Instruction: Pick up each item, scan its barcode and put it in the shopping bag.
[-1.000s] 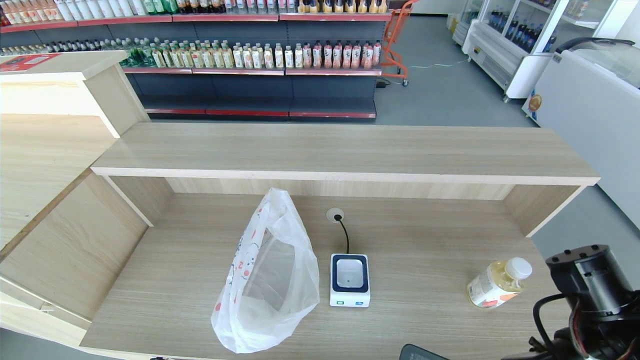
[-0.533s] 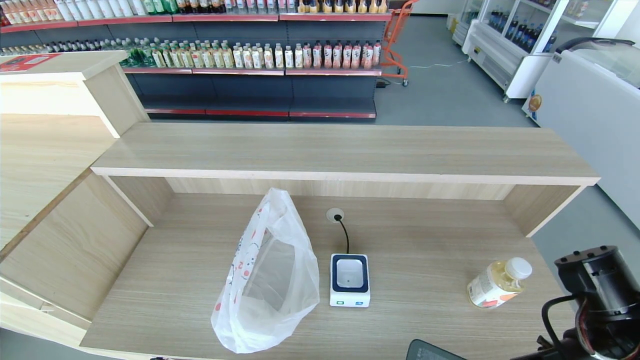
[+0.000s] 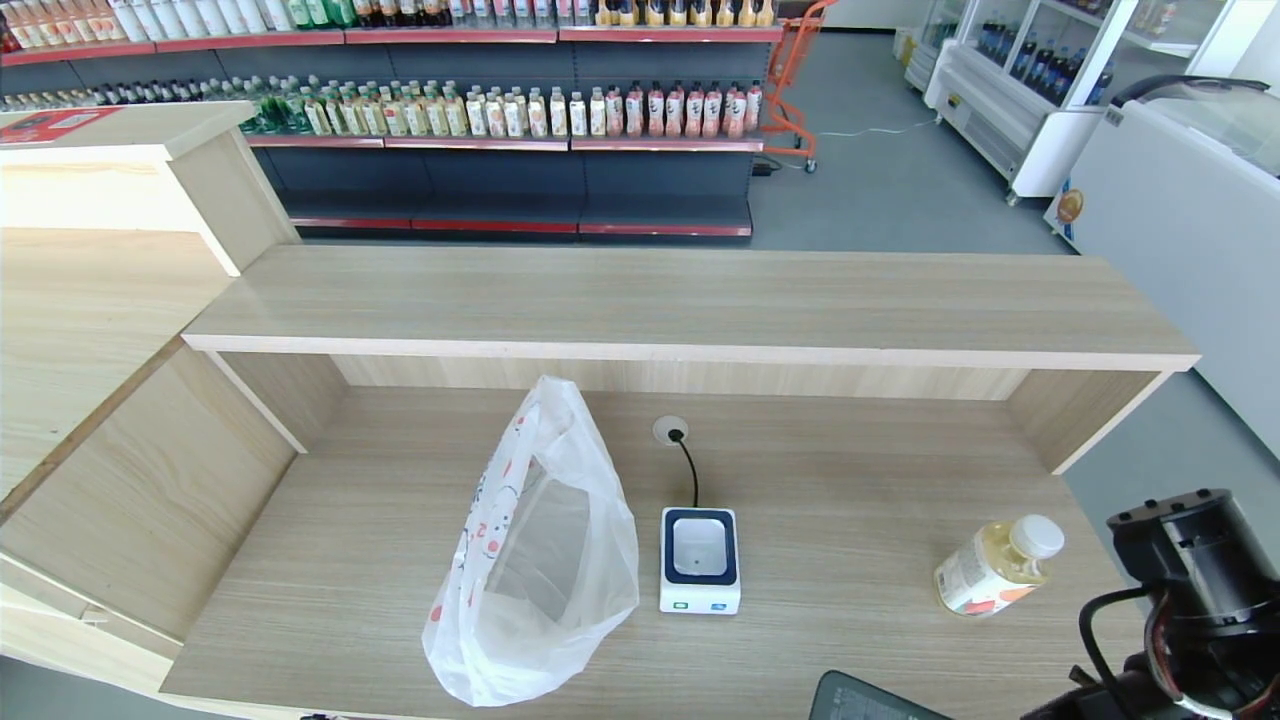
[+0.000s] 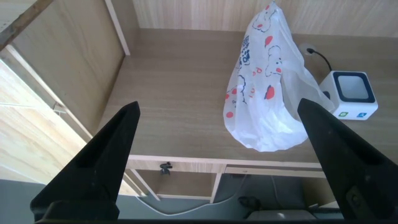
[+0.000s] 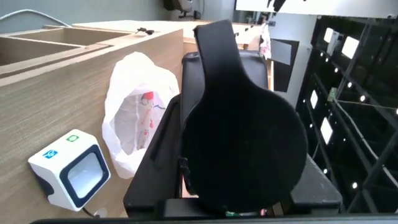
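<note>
A white plastic shopping bag (image 3: 540, 560) with red prints stands open-mouthed on the lower wooden counter (image 3: 850, 500). Just right of it sits a small white barcode scanner (image 3: 700, 560) with a dark-framed window and a black cable. A bottle (image 3: 995, 572) of pale yellow drink with a white cap stands near the counter's right end. My right gripper (image 3: 865, 703) is raised at the near edge, left of the bottle, with its arm (image 3: 1190, 590) beside the bottle; the right wrist view shows the gripper (image 5: 239, 124) as a black mass before the bag (image 5: 140, 112) and scanner (image 5: 68, 171). My left gripper (image 4: 217, 168) hangs open off the counter's near edge, short of the bag (image 4: 267, 93).
A raised wooden ledge (image 3: 690, 300) runs along the back of the counter, with side panels at both ends. Behind it are store shelves of bottles (image 3: 500, 110) and freezers (image 3: 1170, 190) on the right. Bare counter lies between scanner and bottle.
My right arm and gripper have shifted slightly to the right along the near edge. Bag, scanner and bottle have not moved.
</note>
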`<state>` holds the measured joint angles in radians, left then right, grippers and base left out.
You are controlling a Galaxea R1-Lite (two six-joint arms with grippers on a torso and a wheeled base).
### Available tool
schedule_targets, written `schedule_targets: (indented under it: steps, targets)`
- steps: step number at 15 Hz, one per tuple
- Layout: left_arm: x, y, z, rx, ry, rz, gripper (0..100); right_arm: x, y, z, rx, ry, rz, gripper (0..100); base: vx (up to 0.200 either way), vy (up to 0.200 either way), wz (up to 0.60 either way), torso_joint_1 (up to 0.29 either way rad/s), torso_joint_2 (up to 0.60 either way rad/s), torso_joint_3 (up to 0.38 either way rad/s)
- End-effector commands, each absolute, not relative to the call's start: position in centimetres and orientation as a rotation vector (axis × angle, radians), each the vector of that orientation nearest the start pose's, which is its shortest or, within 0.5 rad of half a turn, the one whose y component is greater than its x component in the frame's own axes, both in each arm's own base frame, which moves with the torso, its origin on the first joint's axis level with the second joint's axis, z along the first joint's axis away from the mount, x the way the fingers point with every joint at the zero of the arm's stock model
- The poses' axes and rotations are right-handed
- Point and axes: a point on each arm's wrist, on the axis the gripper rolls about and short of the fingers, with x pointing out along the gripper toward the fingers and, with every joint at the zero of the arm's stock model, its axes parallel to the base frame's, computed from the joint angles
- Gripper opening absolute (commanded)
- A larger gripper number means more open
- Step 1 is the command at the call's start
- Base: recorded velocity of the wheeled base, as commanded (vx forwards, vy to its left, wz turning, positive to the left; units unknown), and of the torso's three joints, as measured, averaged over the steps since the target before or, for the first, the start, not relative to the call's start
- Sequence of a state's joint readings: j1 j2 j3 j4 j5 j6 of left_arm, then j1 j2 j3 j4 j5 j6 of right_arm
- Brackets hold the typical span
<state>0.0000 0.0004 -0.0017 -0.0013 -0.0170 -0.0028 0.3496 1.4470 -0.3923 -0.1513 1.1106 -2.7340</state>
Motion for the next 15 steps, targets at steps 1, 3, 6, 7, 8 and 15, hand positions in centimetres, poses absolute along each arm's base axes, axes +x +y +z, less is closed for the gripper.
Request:
schedule_targets:
  steps: [1,3,6,7,8,15]
  targets:
    - [-2.3,0.0,7.6,-0.003,-0.003,-0.017,100,16.4,5.9,10.4,-1.527,-0.965,1.432,0,0.000,0.000,0.00,0.000,0.00,0.000]
    - [-2.3,0.0,7.6,-0.003,-0.003,-0.017,100,16.2,3.7,10.9,-1.459,-0.691,1.356,0,0.000,0.000,0.00,0.000,0.00,0.000]
    - [-2.3,0.0,7.6,-0.003,-0.003,-0.018,100,16.0,1.5,13.6,-1.137,-0.386,1.204,0,0.000,0.000,0.00,0.000,0.00,0.000]
    - [-2.3,0.0,7.6,-0.003,-0.003,-0.017,100,16.3,1.5,14.8,-0.958,-0.289,1.169,0,0.000,0.000,0.00,0.000,0.00,0.000]
    - [-2.3,0.0,7.6,-0.003,-0.003,-0.018,100,16.6,1.5,15.2,-0.779,-0.178,1.155,0,0.000,0.000,0.00,0.000,0.00,0.000]
    - [-2.3,0.0,7.6,-0.003,-0.003,-0.017,100,22.2,2.9,13.7,0.116,0.503,0.918,0,0.000,0.000,0.00,0.000,0.00,0.000]
